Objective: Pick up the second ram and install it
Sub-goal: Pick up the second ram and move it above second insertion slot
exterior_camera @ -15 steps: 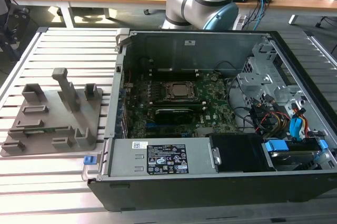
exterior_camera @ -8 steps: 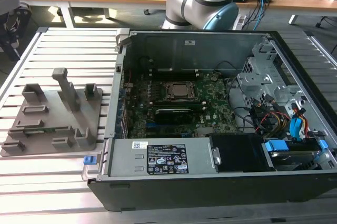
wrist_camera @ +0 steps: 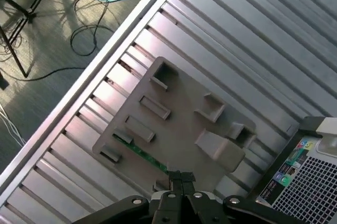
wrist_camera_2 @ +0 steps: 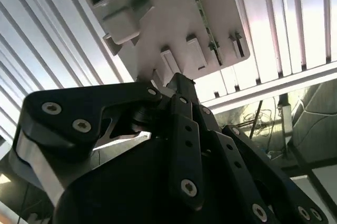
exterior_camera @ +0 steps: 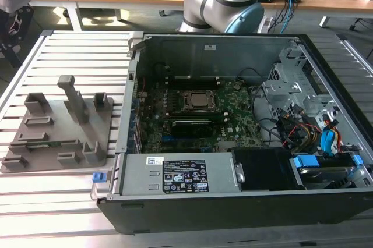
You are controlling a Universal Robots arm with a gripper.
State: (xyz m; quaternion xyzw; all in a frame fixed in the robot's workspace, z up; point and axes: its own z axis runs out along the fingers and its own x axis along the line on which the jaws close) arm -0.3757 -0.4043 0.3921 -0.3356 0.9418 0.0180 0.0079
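The hand (wrist_camera: 178, 175) is held clenched and empty above the grey tray (wrist_camera: 179, 124) on the desk (wrist_camera: 253, 40); the second ram (wrist_camera: 141, 152) is laid in one of its slots.

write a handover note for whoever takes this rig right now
Pincer: shut, empty, above the grey tray, not touching it.
Ram stick: sitting in a slot at the tray's edge, on the slatted table, at the exterior view's left of the open computer case.
Done: nothing that shows.
Left: stick not yet picked up, not yet seated on the motherboard.
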